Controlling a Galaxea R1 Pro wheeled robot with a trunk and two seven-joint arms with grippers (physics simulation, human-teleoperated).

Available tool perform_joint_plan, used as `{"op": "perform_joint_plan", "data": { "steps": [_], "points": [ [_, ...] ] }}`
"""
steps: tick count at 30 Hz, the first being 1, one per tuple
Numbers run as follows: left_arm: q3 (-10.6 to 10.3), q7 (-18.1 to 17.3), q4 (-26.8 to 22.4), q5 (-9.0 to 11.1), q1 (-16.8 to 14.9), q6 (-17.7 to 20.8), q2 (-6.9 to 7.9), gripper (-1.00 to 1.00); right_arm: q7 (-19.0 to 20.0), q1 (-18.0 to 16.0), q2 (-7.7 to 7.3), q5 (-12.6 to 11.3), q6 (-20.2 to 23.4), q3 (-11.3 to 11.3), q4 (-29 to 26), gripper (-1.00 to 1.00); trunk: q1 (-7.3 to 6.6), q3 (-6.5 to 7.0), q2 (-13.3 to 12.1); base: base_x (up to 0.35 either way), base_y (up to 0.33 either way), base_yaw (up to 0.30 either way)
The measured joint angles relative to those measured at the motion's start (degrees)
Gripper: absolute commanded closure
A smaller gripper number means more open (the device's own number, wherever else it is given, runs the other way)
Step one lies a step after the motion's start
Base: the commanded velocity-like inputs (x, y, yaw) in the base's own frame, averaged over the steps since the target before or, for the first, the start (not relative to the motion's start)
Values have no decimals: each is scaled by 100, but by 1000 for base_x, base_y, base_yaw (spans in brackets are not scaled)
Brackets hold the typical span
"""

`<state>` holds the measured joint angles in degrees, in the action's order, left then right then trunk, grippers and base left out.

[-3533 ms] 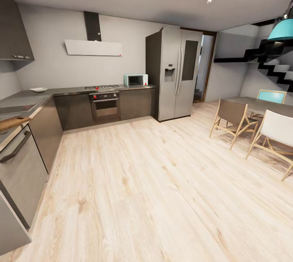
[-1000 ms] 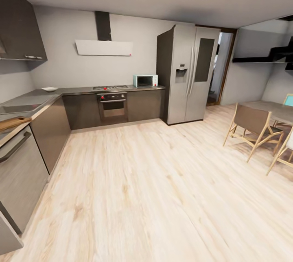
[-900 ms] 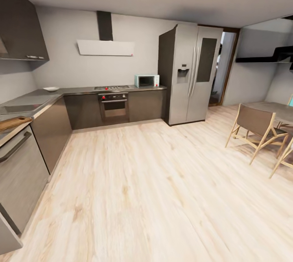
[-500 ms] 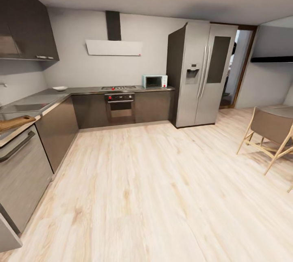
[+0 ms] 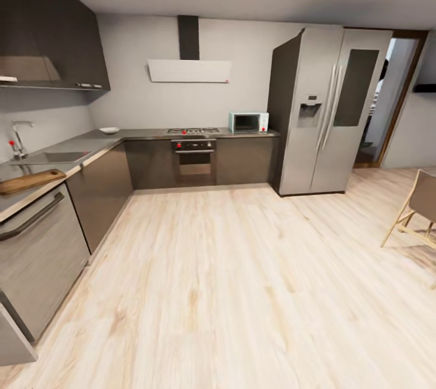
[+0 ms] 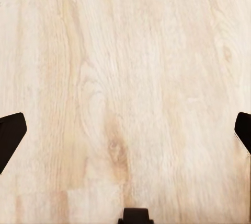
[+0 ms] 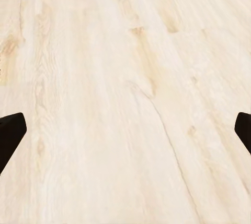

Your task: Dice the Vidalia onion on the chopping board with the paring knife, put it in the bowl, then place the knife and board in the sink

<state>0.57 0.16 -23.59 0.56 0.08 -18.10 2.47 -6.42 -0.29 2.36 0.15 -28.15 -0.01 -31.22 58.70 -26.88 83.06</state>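
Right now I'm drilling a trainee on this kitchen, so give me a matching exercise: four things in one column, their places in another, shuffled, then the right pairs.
Things:
1. chopping board
2. bowl
3. microwave
4. faucet

Places:
A. beside the fridge, on the far counter
B. at the countertop's far corner, left of the hob
C. at the back of the sink
D. on the near countertop, over the dishwasher

Pairs: 1-D, 2-B, 3-A, 4-C

The right claw hangs spread wide above pale wood-plank floor, gripping nothing.
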Motion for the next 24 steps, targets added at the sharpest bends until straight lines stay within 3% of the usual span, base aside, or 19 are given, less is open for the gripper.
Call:
{"op": "perform_joint_plan", "data": {
  "steps": [24],
  "points": [
    [0,0,42,0,0,0,0,-100,1,-2,0,0,0,5,15,-100,0,0,0,248,-224,275]
  ]
}}
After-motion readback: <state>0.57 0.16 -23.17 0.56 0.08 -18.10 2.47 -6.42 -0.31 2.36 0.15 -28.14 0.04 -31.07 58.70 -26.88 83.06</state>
